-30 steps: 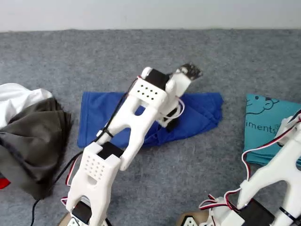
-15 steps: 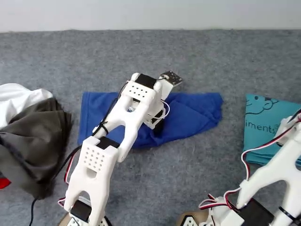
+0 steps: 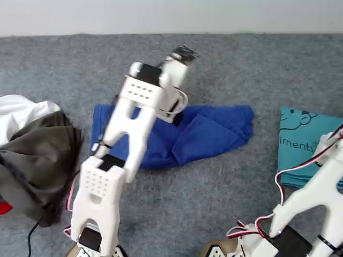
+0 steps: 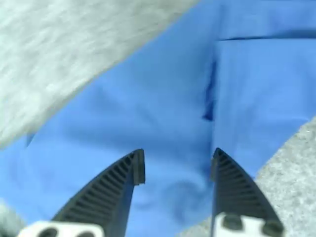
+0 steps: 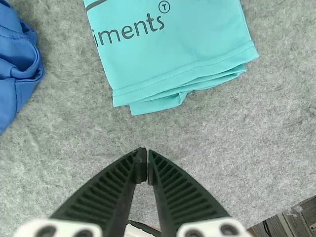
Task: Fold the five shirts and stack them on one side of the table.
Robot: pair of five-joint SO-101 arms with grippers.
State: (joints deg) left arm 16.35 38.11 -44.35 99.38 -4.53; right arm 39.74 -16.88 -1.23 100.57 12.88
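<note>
Careful: left gripper, part open over blue shirt, may pinch one layer, undoing its 3 o'clock fold.

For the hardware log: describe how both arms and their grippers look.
Both the left arm and right arm are white shells with black motor blocks at the joints; the left one has grids of holes. Red, black and white wires run along them. The left gripper and right gripper have black, ribbed, tapered fingers on white mounts.
</note>
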